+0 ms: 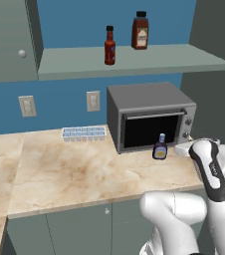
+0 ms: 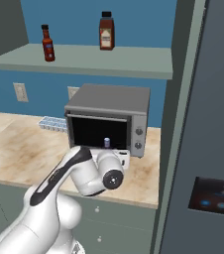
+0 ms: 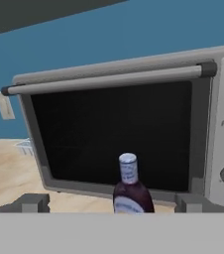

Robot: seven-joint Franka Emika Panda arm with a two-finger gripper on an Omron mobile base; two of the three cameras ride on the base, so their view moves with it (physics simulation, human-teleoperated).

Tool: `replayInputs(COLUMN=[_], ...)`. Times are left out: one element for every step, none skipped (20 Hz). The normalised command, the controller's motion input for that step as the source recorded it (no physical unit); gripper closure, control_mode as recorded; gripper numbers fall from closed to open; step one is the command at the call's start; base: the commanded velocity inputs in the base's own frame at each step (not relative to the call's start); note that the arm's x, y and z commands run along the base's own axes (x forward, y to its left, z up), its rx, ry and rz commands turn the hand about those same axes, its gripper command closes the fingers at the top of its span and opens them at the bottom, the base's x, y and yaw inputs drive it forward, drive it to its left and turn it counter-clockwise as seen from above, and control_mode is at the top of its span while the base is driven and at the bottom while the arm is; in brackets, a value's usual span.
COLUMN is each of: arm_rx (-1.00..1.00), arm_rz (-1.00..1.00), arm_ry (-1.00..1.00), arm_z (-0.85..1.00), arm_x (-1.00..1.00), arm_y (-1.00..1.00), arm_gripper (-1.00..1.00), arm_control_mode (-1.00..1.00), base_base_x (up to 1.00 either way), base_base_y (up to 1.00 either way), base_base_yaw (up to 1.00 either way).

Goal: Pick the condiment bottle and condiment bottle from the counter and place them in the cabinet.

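The marble-patterned counter [image 1: 74,169] carried three items. A grey toaster oven [image 1: 149,115] stood at its rear, near the right end. A small dark condiment bottle [image 1: 160,147] with a pale cap stood upright on the counter just in front of the oven's door, towards the door's right side. An ice cube tray [image 1: 83,133] lay flat just left of the oven, by the wall. Above the oven, an open shelf [image 1: 134,60] bore a red sauce bottle [image 1: 109,46] and a larger brown bottle [image 1: 140,31], both upright and apart.
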Motion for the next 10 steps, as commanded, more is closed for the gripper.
replayInputs(arm_rx=[-0.02,-0.02,-0.03,-0.03,-0.02,-0.02,-0.02,-0.02,-0.02,-0.02], arm_rz=[0.00,0.00,0.00,0.00,0.00,0.00,0.00,0.00,0.00,0.00], arm_ry=[0.00,0.00,0.00,0.00,0.00,0.00,0.00,0.00,0.00,0.00], arm_z=[-0.02,-0.03,-0.05,-0.06,-0.07,-0.09,-0.11,-0.15,-0.17,-0.18], arm_x=[0.26,0.26,0.25,0.22,0.19,0.18,0.17,0.19,0.20,0.20], arm_y=[0.14,0.14,0.12,0.10,0.08,0.07,0.07,0.08,0.09,0.10], arm_gripper=[-1.00,-1.00,-1.00,-1.00,-1.00,-1.00,-1.00,-1.00,-1.00,-1.00], arm_control_mode=[-1.00,-1.00,-1.00,-1.00,-1.00,-1.00,-1.00,-1.00,-1.00,-1.00], base_base_x=[0.00,0.00,0.00,0.00,0.00,0.00,0.00,0.00,0.00,0.00], base_base_y=[0.00,0.00,0.00,0.00,0.00,0.00,0.00,0.00,0.00,0.00], base_base_yaw=[0.00,0.00,0.00,0.00,0.00,0.00,0.00,0.00,0.00,0.00])
